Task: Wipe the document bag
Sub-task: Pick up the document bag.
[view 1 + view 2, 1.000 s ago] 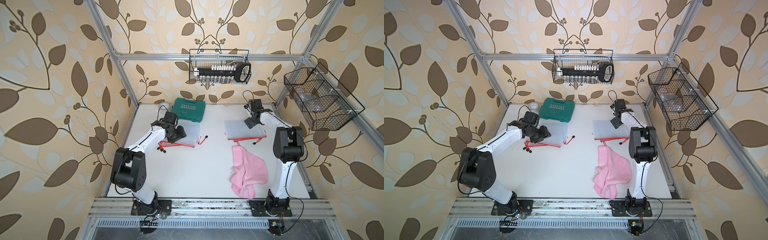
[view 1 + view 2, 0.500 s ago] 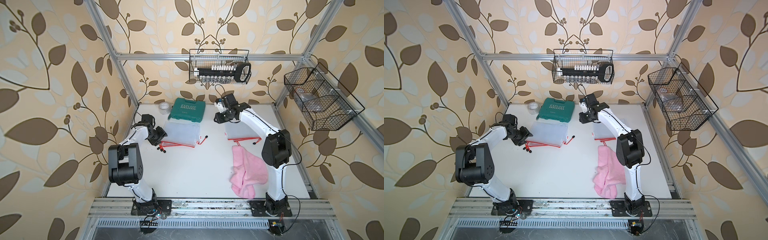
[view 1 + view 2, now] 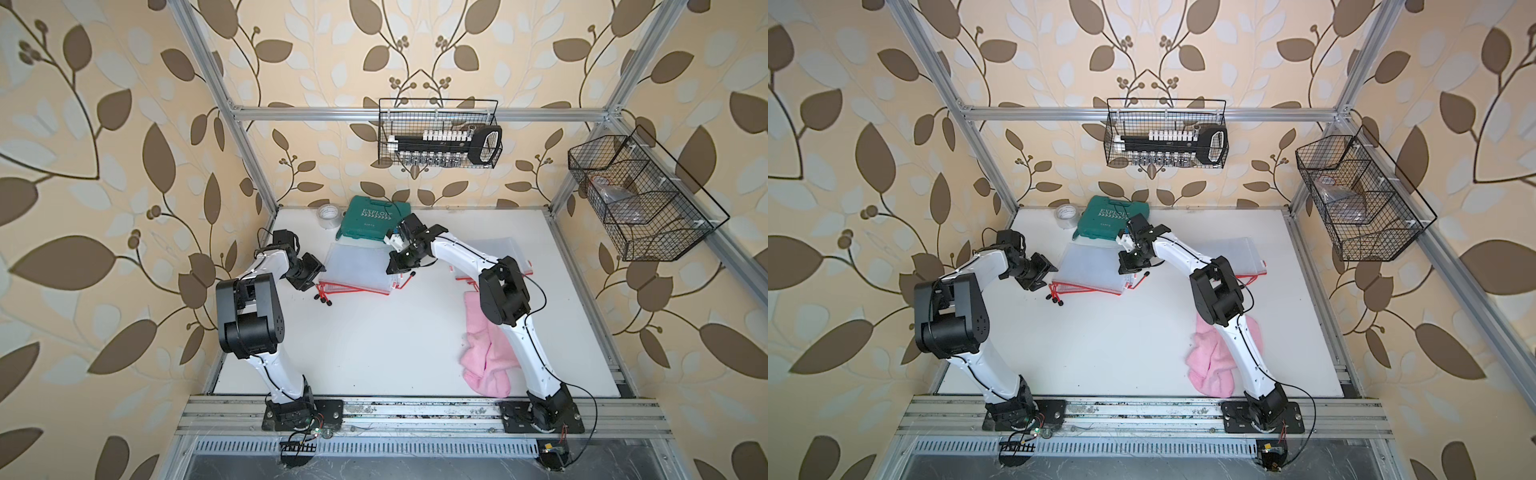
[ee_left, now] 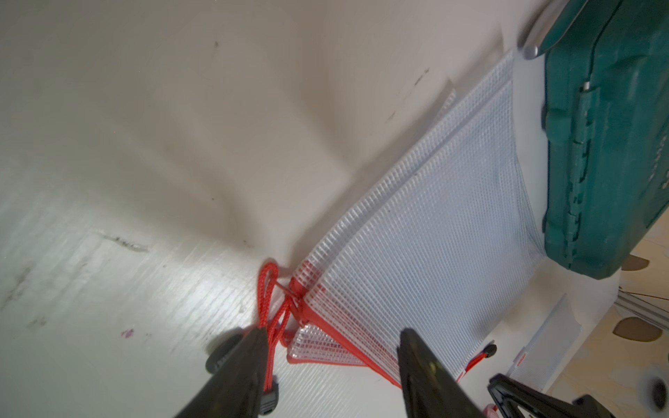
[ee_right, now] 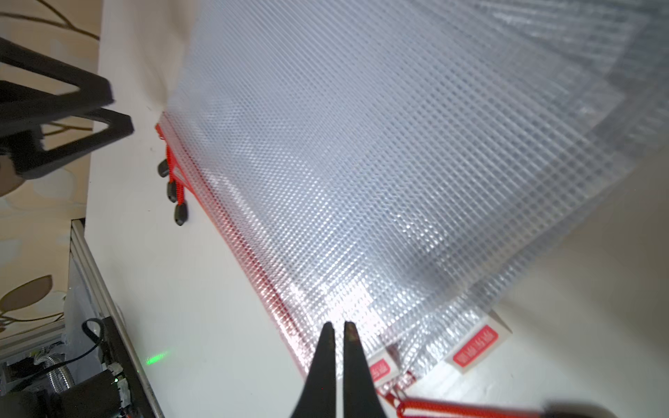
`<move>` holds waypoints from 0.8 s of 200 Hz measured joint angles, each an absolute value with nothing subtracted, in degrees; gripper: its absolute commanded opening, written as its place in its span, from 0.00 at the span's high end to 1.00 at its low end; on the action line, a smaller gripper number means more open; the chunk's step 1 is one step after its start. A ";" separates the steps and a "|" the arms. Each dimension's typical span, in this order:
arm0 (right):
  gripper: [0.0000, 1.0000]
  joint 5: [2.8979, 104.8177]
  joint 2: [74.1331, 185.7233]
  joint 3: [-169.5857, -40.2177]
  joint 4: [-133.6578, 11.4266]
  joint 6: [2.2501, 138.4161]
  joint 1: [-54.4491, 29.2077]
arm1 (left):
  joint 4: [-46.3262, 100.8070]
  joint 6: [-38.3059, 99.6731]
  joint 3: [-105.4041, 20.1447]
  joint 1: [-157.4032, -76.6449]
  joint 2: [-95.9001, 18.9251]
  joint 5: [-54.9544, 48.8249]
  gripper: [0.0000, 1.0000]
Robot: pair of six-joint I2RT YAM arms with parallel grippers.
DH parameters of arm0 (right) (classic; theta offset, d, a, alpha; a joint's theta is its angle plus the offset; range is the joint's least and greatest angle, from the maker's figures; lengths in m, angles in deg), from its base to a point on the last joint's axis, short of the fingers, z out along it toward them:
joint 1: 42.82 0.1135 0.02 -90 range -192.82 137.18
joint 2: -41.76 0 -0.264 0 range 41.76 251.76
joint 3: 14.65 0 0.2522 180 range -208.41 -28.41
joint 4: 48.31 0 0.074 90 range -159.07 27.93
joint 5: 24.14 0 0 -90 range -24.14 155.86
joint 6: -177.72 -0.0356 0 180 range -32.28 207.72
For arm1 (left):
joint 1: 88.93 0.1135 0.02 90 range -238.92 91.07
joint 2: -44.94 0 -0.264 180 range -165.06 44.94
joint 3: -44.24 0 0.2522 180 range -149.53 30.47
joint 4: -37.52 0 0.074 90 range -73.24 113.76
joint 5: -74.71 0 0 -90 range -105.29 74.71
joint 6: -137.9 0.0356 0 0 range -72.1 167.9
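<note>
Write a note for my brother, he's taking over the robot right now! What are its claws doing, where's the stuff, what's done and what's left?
Grippers: the left gripper is open and grips nothing, at the red zipper pulls end of the stack of document bags. The right gripper is shut at that stack's opposite corner; whether it pinches the top bag cannot be told.
Things: the pink cloth lies on the table toward the front, in no gripper. A second pile of bags lies beyond it.
Done: no wiping shows.
Left: pick up the cloth, steady a bag, wipe it.
</note>
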State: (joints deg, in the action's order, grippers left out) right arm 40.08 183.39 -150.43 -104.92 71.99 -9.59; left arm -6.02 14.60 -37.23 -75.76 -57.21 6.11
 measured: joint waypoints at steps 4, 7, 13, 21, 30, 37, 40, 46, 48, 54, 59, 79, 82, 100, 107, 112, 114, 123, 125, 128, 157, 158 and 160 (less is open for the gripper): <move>1.00 40.10 184.00 -150.71 -105.18 71.86 -9.63 | -5.91 14.65 -37.34 -75.76 -57.40 6.29 0.40; 1.00 40.10 184.43 -150.93 -105.38 71.86 -9.65 | -5.87 14.67 -37.42 -75.76 -57.56 6.33 0.40; 1.00 40.10 185.18 -151.30 -105.66 71.79 -9.72 | -5.65 14.74 -37.58 -75.76 -57.82 6.42 0.40; 1.00 40.12 185.92 -151.65 -105.99 71.66 -9.74 | -5.34 14.78 -37.84 -75.76 -58.30 6.60 0.41; 1.00 40.05 186.34 -151.91 -106.12 71.64 -9.79 | -4.86 14.80 -38.15 -75.76 -58.91 6.75 0.41; 1.00 40.16 186.40 -152.29 -106.47 71.62 -9.83 | -4.43 14.80 -38.36 -75.76 -59.50 6.81 0.42; 1.00 40.19 186.40 -152.42 -106.60 71.62 -9.83 | -4.29 14.80 -38.43 -75.76 -59.70 6.81 0.43; 1.00 40.34 186.40 -152.70 -106.91 71.62 -9.83 | -3.86 14.80 -38.54 -75.76 -60.24 6.84 0.43; 1.00 40.36 186.40 -152.77 -107.04 71.62 -9.85 | -3.77 14.80 -38.60 -75.76 -60.42 6.88 0.43; 1.00 40.43 186.49 -152.96 -107.37 71.62 -9.92 | -3.42 14.80 -38.74 -75.76 -60.92 6.95 0.44; 1.00 40.56 186.62 -153.05 -107.61 71.58 -9.98 | -3.16 14.78 -38.84 -75.76 -61.40 7.05 0.44; 1.00 40.12 187.04 -153.07 -107.85 71.23 -10.31 | -2.09 14.78 -38.93 -75.76 -62.85 7.32 0.45; 1.00 40.12 187.04 -153.07 -107.87 71.20 -10.35 | -1.89 14.78 -38.93 -75.76 -63.02 7.36 0.46; 1.00 39.90 187.04 -153.07 -108.00 71.23 -10.64 | -0.84 14.78 -38.93 -75.76 -63.79 7.99 0.48; 1.00 39.88 187.04 -153.07 -108.06 71.20 -10.70 | -0.40 14.76 -38.93 -75.76 -63.89 8.32 0.48; 1.00 39.88 187.04 -153.07 -108.13 71.20 -10.73 | -0.14 14.74 -38.93 -75.78 -63.89 8.39 0.49; 1.00 39.86 187.04 -153.07 -108.13 71.20 -10.73 | -0.01 14.76 -38.93 -75.78 -63.89 8.41 0.49; 1.00 39.84 187.04 -153.07 -108.13 71.23 -10.75 | 0.25 14.76 -38.93 -75.82 -63.89 8.43 0.49; 1.00 39.84 187.04 -153.07 -108.13 71.23 -10.75 | 0.29 14.76 -38.93 -75.82 -63.87 8.41 0.49; 1.00 39.84 187.04 -153.07 -108.13 71.23 -10.75 | 0.32 14.76 -38.93 -75.82 -63.87 8.41 0.48; 1.00 39.79 187.04 -153.05 -108.13 71.23 -10.81 | -0.40 14.95 -38.87 -75.82 -63.37 6.75 0.45; 1.00 39.77 187.04 -153.05 -108.13 71.23 -10.81 | -0.43 14.95 -38.87 -75.82 -63.33 6.75 0.45; 1.00 39.73 187.04 -153.05 -108.13 71.23 -10.81 | -0.45 14.95 -38.82 -75.82 -63.20 6.73 0.45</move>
State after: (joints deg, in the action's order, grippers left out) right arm 39.73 187.04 -153.05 -108.13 71.23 -10.81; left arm -0.45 14.95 -38.82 -75.82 -63.20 6.73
